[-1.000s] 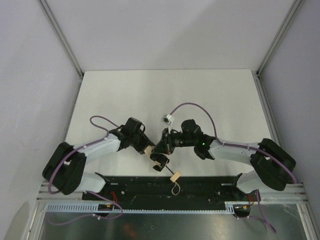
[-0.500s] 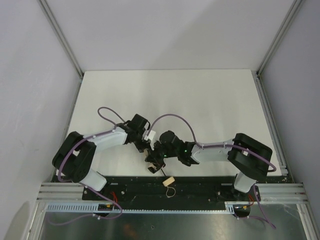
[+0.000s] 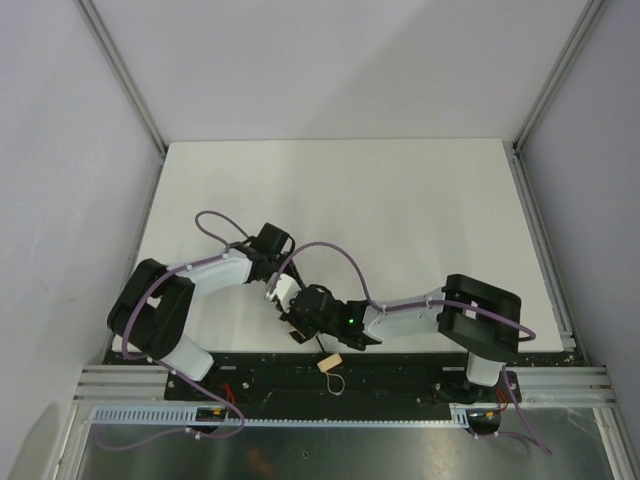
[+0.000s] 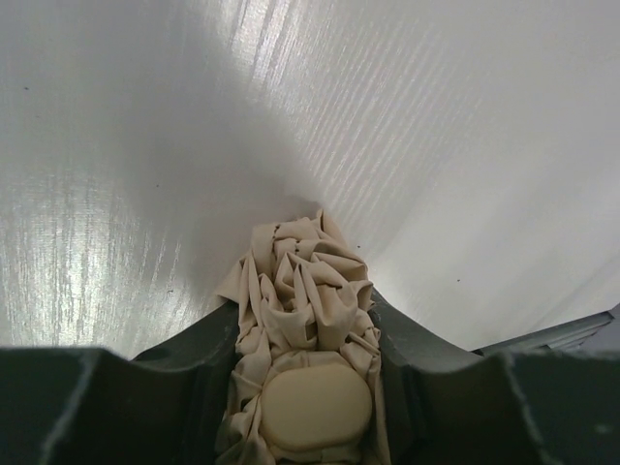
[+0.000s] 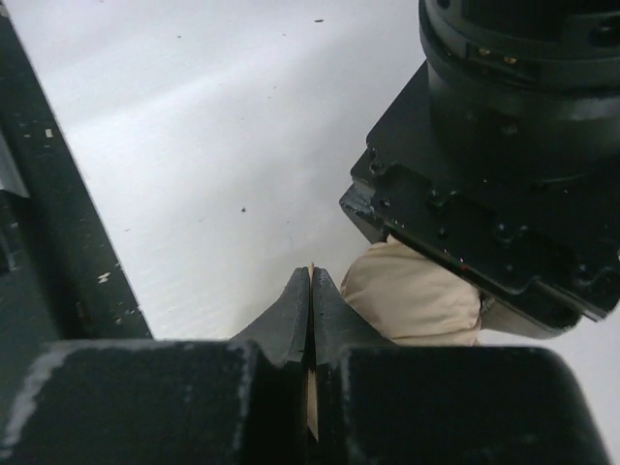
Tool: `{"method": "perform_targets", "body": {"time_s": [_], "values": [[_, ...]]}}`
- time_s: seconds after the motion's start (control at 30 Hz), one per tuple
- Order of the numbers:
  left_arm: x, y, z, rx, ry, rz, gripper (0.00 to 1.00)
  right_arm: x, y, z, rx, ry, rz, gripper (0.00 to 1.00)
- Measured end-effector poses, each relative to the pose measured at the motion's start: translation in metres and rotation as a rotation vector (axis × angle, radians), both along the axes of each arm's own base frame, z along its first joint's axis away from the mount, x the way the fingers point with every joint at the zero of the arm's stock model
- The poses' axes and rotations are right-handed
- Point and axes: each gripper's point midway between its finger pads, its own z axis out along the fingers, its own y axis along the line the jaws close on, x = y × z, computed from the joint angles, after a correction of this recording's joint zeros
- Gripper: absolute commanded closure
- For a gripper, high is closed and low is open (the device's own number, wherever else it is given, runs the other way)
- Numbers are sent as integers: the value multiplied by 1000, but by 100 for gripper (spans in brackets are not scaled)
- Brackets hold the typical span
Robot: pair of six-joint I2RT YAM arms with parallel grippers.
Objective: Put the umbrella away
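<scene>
The left pincer (image 4: 305,308) grips the umbrella (image 4: 300,266) by its bunched tan fabric, low over the desk (image 4: 455,145). The right pincer (image 5: 310,283) is pressed closed just beside that bundle. The handle (image 3: 331,362) lies at the desk's near edge.

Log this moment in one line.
left gripper: shut on umbrella | right gripper: shut on thin tan strip beside it | handle: ungripped

Top camera looks steeply down from behind; both close wrist cameras share the umbrella (image 4: 300,291) (image 5: 412,295).
</scene>
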Motion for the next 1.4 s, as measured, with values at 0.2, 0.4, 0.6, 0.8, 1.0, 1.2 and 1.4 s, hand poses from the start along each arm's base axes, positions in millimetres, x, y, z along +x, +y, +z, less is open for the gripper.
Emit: {"method": "perform_targets", "body": {"time_s": [0.2, 0.4, 0.6, 0.8, 1.0, 1.2, 1.4], "values": [[-1, 0, 0, -22, -1, -1, 100, 5, 5, -16, -56, -49, -23, 100], [0, 1, 1, -34, -1, 1, 100, 1, 8, -21, -63, -20, -8, 100], [-1, 2, 2, -35, 7, 6, 100, -1, 9, -22, -38, 40, -11, 94], [-2, 4, 2, -35, 17, 19, 100, -1, 13, -23, 58, 218, 9, 76], [-2, 4, 2, -36, 24, 27, 100, -4, 14, -18, 170, 361, 25, 71], [0, 8, 2, -44, 49, 65, 100, -7, 13, -15, 229, 470, 19, 61], [-2, 11, 2, -46, 66, 73, 100, -10, 14, -11, 273, 518, 10, 55]]}}
